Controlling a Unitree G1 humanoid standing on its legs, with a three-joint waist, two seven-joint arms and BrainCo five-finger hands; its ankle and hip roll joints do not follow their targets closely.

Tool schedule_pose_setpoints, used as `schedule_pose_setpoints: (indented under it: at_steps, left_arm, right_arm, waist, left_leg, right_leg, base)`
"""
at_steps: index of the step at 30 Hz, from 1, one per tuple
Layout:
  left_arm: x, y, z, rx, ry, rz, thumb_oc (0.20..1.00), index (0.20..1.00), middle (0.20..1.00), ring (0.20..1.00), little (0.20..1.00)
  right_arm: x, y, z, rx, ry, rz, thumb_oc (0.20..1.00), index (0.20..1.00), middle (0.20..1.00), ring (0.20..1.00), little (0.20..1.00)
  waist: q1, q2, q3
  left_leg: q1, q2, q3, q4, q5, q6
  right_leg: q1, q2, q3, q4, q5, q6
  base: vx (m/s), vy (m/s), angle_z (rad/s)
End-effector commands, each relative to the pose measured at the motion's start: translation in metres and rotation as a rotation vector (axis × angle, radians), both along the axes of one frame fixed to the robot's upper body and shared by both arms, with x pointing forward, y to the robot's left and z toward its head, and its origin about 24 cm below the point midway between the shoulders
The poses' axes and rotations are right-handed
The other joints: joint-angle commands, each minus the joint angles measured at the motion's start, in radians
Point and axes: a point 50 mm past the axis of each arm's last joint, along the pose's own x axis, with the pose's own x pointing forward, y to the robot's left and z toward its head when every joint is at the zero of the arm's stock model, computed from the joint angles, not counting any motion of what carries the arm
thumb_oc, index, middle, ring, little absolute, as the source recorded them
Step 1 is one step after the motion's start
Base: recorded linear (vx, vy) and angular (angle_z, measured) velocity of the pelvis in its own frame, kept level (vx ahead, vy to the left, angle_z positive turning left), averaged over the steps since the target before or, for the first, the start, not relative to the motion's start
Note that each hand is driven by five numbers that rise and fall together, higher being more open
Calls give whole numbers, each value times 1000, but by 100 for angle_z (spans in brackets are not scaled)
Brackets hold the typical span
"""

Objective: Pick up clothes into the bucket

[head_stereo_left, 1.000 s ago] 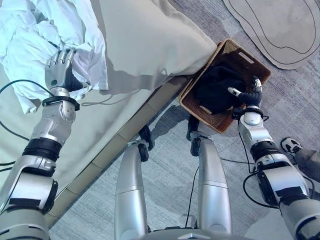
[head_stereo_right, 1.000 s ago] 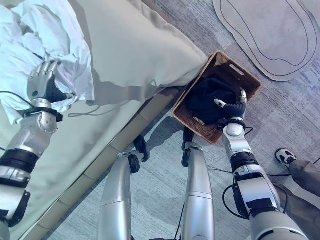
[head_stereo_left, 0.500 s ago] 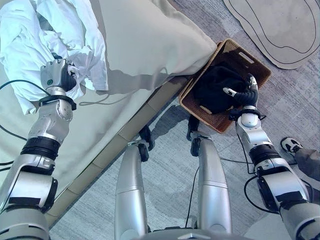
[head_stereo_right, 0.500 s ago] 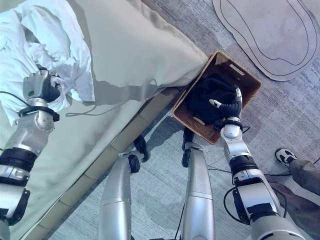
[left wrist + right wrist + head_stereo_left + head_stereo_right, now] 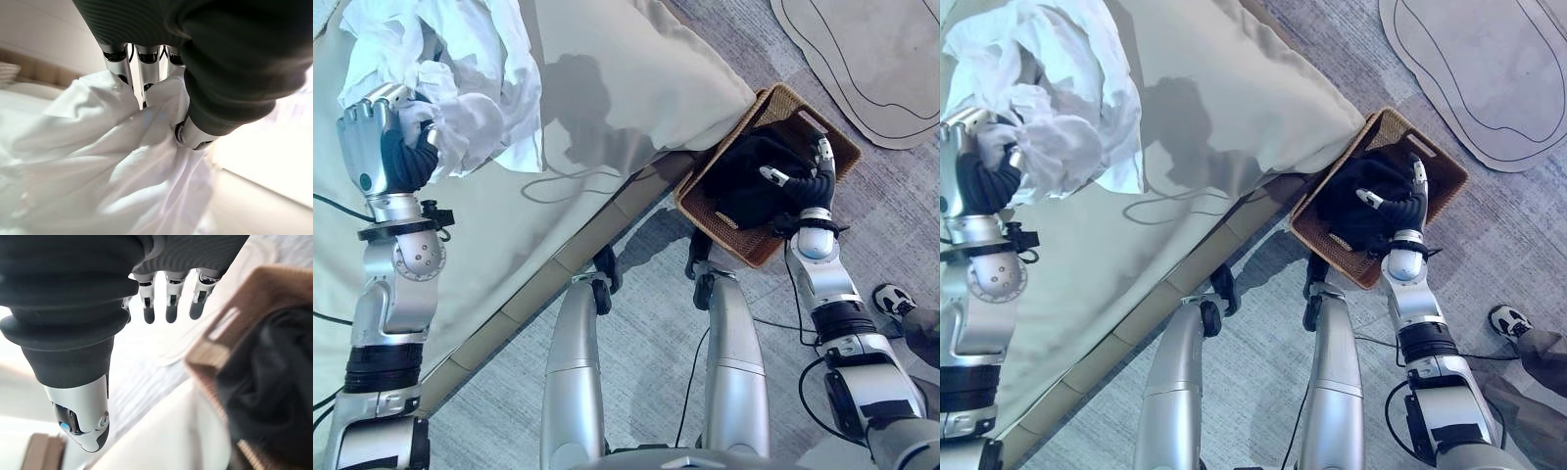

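A crumpled white garment (image 5: 470, 73) is lifted off the beige bed (image 5: 597, 88) at the upper left, and my left hand (image 5: 380, 147) is shut on a bunch of it; the left wrist view shows the white cloth (image 5: 98, 166) pinched between fingers and thumb. A brown wicker basket (image 5: 829, 137) stands on the floor by the bed's corner and holds a black garment (image 5: 749, 176). My right hand (image 5: 808, 181) hovers over the basket with fingers relaxed and nothing in it; the right wrist view shows the straight fingers (image 5: 168, 303) beside the basket rim (image 5: 205, 357).
A beige rug with a dark outline (image 5: 871, 59) lies on the carpet at the upper right. A person's shoe (image 5: 896, 299) shows at the right edge. The bed's frame edge (image 5: 538, 294) runs diagonally before me.
My left hand has risen with the white garment, pulling it up off the bed. The right hand stays over the basket, shifted slightly. The camera has moved a little.
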Motion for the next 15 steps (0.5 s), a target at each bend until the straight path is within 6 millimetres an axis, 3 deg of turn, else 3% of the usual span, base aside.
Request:
schedule_pose_setpoints:
  at_steps: [1,3,4,6,10,13,14,15]
  left_arm:
    - [-25,-26,16,-47,-194,-302,200,200,200,200,200]
    - [-31,-50,23,-25,-214,-471,200,200,200,200,200]
    - [-30,-50,23,-28,-213,-477,200,200,200,200,200]
    - [-36,-82,28,-37,-199,-739,200,200,200,200,200]
    - [-33,-121,37,-23,-166,-966,200,200,200,200,200]
    - [-31,-137,38,-43,-133,-1063,200,200,200,200,200]
    - [-31,-154,39,-46,-107,-1161,200,200,200,200,200]
    - [-30,-163,40,-58,-85,-1213,200,200,200,200,200]
  right_arm:
    - [-8,17,-4,-187,-29,122,1000,1000,1000,1000,1000]
    - [-9,29,3,-315,-57,178,1000,1000,1000,1000,1000]
    - [-9,29,3,-318,-57,175,1000,1000,1000,1000,1000]
    - [-8,43,14,-523,-104,203,1000,1000,1000,1000,1000]
    - [-9,73,28,-777,-189,291,1000,1000,1000,1000,1000]
    - [-13,83,34,-817,-232,327,1000,1000,1000,1000,1000]
    - [-21,103,42,-824,-302,419,1000,1000,1000,1000,1000]
    - [-25,110,46,-820,-330,453,1000,1000,1000,1000,1000]
  waist:
    - [-1,18,-123]
    - [-3,16,-123]
    - [-1,17,-123]
    - [-3,15,-124]
    - [-12,14,-128]
    - [-14,15,-127]
    - [-22,12,-129]
    - [-23,13,-127]
  left_leg:
    - [13,34,-53,-88,37,-50]
    - [13,32,-56,-89,39,-50]
    - [13,31,-56,-90,39,-50]
    - [12,29,-55,-89,40,-49]
    - [6,27,-55,-84,38,-49]
    - [4,27,-56,-83,38,-47]
    - [6,29,-54,-86,39,-46]
    - [6,28,-53,-86,40,-45]
  right_leg:
    - [99,-47,40,-71,-13,92]
    - [101,-49,38,-70,-14,94]
    - [101,-50,37,-70,-14,94]
    - [99,-54,37,-64,-13,97]
    - [93,-54,38,-59,-15,101]
    - [90,-55,37,-54,-15,102]
    - [90,-56,38,-55,-13,105]
    - [89,-57,38,-55,-12,105]
  base:
    - [0,0,0]
    - [0,0,0]
    - [0,0,0]
    - [-2,-7,2]
    - [2,-7,4]
    - [0,0,0]
    - [0,0,0]
    - [0,0,0]
